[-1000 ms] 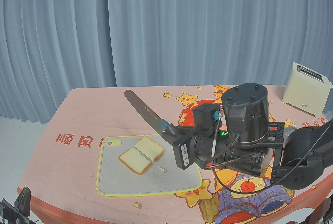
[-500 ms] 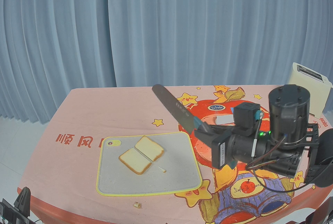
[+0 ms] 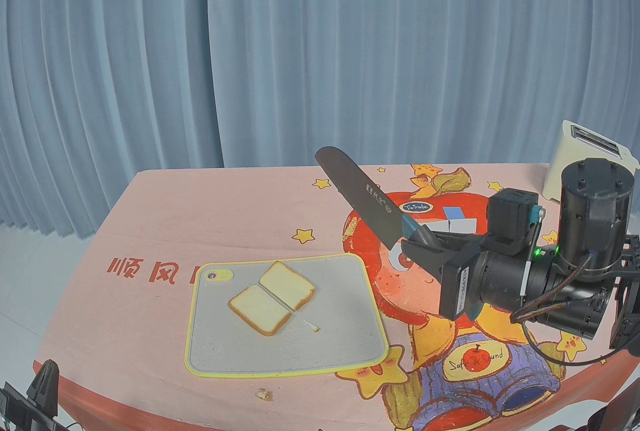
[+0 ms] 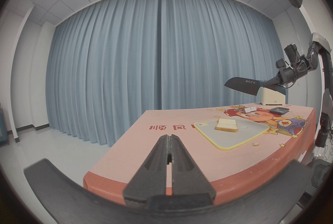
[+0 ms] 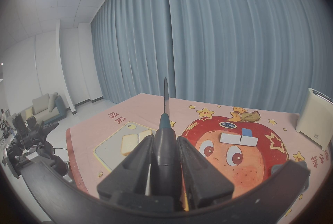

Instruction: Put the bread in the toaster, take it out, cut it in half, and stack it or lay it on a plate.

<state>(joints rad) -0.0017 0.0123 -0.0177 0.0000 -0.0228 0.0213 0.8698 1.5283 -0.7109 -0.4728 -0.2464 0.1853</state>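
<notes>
Bread (image 3: 272,297): two halves side by side on cutting board (image 3: 333,345); cut apparently complete.
Right gripper (image 3: 427,245): clamped on knife (image 3: 363,195), blade raised, likely clearing board for pickup.
Left gripper (image 4: 169,146): pressed together, empty, short of table edge.

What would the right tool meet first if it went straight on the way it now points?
Nothing on the table, it seems: the right tool holds the knife raised above it, so the blade tip would probably reach the curtain first, though depth is hard to judge.
</notes>
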